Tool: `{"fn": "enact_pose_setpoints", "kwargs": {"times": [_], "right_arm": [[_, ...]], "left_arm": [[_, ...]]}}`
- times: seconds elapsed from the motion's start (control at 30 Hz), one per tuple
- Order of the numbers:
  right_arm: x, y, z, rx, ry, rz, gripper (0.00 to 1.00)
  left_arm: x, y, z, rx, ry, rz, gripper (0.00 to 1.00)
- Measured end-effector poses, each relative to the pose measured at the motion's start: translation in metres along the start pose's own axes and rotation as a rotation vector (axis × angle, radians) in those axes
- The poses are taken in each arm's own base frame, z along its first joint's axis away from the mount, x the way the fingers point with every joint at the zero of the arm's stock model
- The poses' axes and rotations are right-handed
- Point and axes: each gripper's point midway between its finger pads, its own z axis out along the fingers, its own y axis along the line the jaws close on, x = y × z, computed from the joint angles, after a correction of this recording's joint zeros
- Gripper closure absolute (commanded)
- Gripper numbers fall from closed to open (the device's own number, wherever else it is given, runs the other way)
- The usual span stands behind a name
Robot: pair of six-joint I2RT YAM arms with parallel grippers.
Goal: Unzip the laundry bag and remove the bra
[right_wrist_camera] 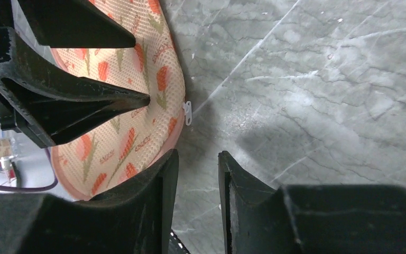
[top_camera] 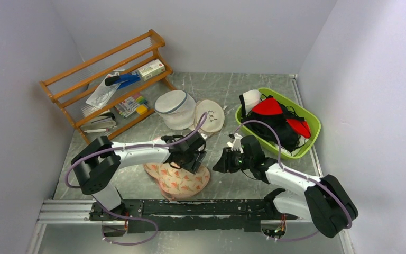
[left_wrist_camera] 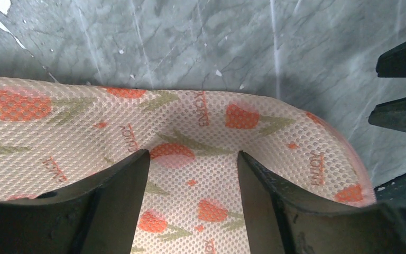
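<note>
flat on the table [top_camera: 232,90], near side: laundry bag [top_camera: 182,180], seemingly zipped – bra unseen, likely inside. left gripper [left_wrist_camera: 193,156] spread apart over the fabric, probably to pin it; right gripper [right_wrist_camera: 198,154] narrowly parted beside the white zip pull [right_wrist_camera: 188,112] – lined up to pinch.

The laundry bag [left_wrist_camera: 190,137] is peachy pink with orange-red flowers on green stems (and tiny net holes all over). The table [top_camera: 232,95] is grey with white streaks, like marble. The basket [top_camera: 302,152] is bright green. The round bag [top_camera: 174,110] is white with a blue line.
</note>
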Motion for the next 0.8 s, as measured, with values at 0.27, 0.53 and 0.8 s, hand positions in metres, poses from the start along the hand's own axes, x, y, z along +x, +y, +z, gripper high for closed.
{"fn": "enact_pose_setpoints", "kwargs": {"times": [0.27, 0.53, 0.8], "right_arm": [[0.008, 0.004, 0.008, -0.055, 0.044, 0.024, 0.67], [-0.008, 0.011, 0.000, -0.036, 0.004, 0.004, 0.56], [-0.099, 0.047, -0.047, 0.071, -0.227, -0.144, 0.33]], "left_arm": [[0.008, 0.007, -0.001, -0.001, -0.036, -0.013, 0.30], [-0.002, 0.010, -0.029, 0.004, -0.110, -0.028, 0.01], [-0.093, 0.009, -0.154, 0.086, -0.509, -0.101, 0.01]]}}
